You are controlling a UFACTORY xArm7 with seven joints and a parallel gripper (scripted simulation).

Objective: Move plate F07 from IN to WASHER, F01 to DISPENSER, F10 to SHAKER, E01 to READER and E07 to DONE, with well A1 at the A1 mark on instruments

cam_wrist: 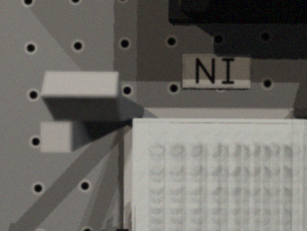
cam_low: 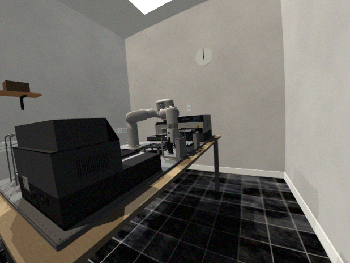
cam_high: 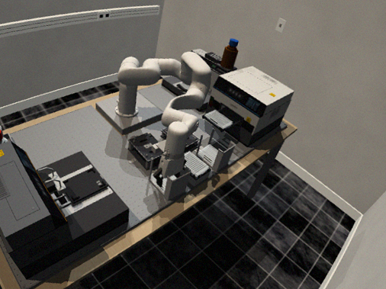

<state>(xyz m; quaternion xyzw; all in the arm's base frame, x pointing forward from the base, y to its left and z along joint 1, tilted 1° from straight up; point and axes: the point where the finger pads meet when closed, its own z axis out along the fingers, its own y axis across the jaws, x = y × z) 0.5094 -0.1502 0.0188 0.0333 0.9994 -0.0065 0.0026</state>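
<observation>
At the bench's front edge, the gripper [cam_high: 161, 181] hangs over the IN rack [cam_high: 178, 187], jaws fully open and holding nothing. The white plate [cam_wrist: 219, 174] lies below in the wrist view, beside the IN label [cam_wrist: 215, 72]. Risk — a jaw catching the rack's walls on descent. Open room lies upward, to the left over bare bench, and in front past the bench's edge.

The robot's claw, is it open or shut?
Open. The gripper hangs over the IN rack, holding nothing; the white plate lies untouched below.
</observation>
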